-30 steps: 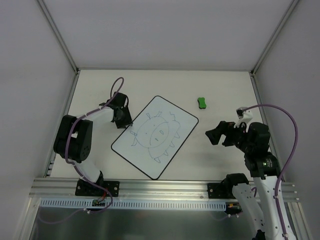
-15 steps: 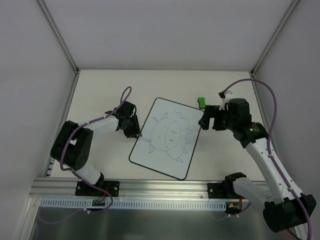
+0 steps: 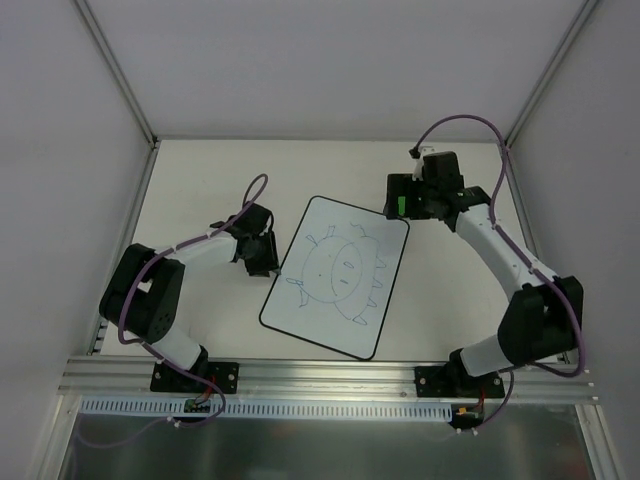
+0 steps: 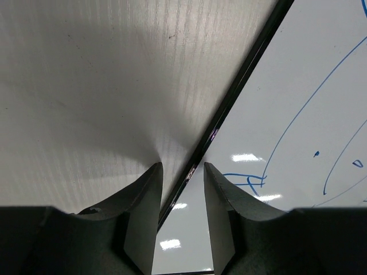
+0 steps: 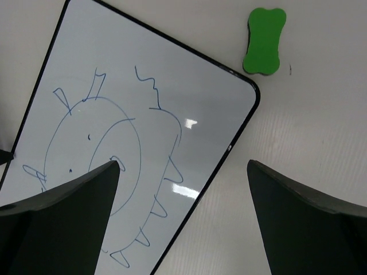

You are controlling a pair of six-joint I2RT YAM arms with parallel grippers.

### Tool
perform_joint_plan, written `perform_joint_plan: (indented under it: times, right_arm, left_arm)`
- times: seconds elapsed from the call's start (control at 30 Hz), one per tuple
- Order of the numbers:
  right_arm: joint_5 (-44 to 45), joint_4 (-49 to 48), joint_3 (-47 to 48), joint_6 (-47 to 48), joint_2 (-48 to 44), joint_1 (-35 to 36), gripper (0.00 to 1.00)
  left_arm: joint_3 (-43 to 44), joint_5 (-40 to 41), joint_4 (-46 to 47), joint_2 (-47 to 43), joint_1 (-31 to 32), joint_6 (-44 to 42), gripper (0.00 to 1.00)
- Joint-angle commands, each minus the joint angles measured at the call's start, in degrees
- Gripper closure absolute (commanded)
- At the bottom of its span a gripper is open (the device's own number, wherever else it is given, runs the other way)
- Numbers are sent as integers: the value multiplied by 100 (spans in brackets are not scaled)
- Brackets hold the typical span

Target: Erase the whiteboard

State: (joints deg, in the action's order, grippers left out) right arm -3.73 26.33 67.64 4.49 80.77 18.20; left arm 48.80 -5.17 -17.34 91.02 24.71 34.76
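Stage: fetching the eraser, before any wiping. The whiteboard lies flat and skewed on the middle of the counter, and its blue doodle is wholly intact. The left pincer sits low at the board's left edge. Its fingers are narrowly parted astride the thin black rim, one over the counter and one over the white surface. They are not pinching the rim. The right pincer hangs released, jaws wide apart and holding nothing, above the board's far right corner. The green eraser, a small bone-shaped block, rests on the counter just past that corner, apart from the board and untouched.

Judged next move: the right pincer needs to travel a little farther out over the eraser and turn so that the jaws span its narrow waist. It then needs to descend and close. Wiping would probably go better with the left pincer steadying the board.
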Motion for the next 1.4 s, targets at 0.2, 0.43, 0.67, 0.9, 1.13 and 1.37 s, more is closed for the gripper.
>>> perform_joint_plan:
  times: [0.2, 0.43, 0.67, 0.9, 1.13, 1.37]
  right_arm:
    - [-322, -497, 1409, 140, 2161, -580, 12]
    - [-304, -488, 2060, 17, 3084, -888, 18]
    - [-418, -348, 2535, -133, 3796, -985, 22]
    - [-410, -242, 2746, -185, 4148, -1002, 28]
    - [-313, -242, 2773, -247, 4201, -1002, 38]
    - [-208, -242, 2834, -282, 4236, -994, 46]
  left_arm:
    - [288, 482, -305, 64, 16, -602, 64]
    - [271, 482, -331, 135, 60, -602, 64]
    - [332, 482, -340, 258, 192, -585, 65]
    - [271, 640, -357, 250, 306, -523, 65]
    - [244, 640, -366, 205, 394, -497, 64]
    - [209, 658, -366, 179, 386, -479, 64]
